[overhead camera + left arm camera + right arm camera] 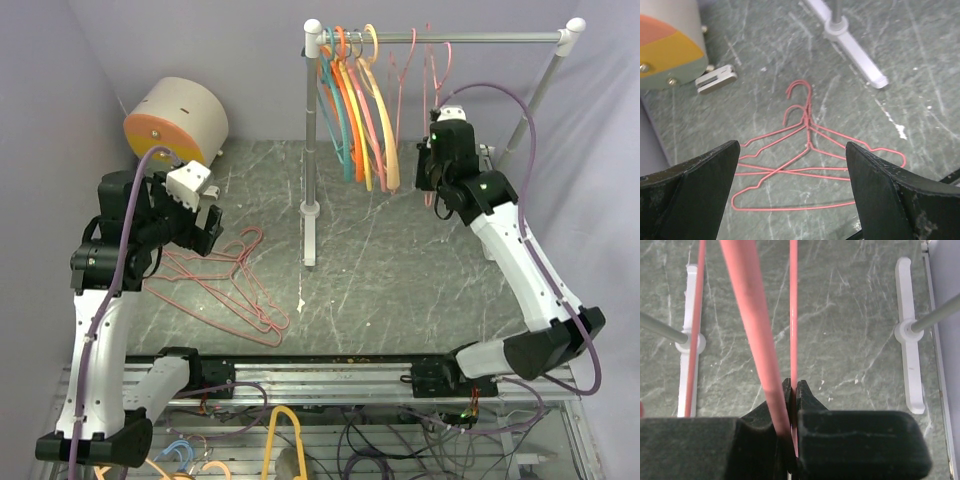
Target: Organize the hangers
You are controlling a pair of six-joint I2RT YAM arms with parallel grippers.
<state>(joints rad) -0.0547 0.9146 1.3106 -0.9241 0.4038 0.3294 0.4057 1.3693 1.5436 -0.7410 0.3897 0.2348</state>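
The top external camera lays out the whole scene. The plastic hangers [352, 120] in teal, orange, yellow and peach crowd the left end of the rail [500, 38], hooks over it and bodies dropping straight down, with a few pink wire ones spaced out to their right. The right gripper [432, 192] is raised beneath the rail's right half at one pink wire hanger [445, 65], but its jaws are too small here to judge. At left on the tabletop [420, 270] lie the loose wire hangers [235, 295] in a flat heap. Their hooks point toward the rack's post and their long bars run diagonally from far left to near right. The left gripper [208, 232] hangs over their far edge, near a beige drum [178, 122]. The left wrist camera adds what that view hides. The left gripper [792, 150] has its fingers spread wide with nothing between them, and the loose wire hangers [805, 155] show in the gap. Their hooks point away toward the rack's white foot [855, 50] and their bottom bars lie crosswise. The right wrist camera shows the right gripper [794, 390] pressed together, pinching a thin strand of the pink wire hanger [793, 315] that runs straight away from the fingertips. A thicker, blurred pink bar [747, 310] crosses close to the lens, and I cannot tell whether it belongs to the same hanger.
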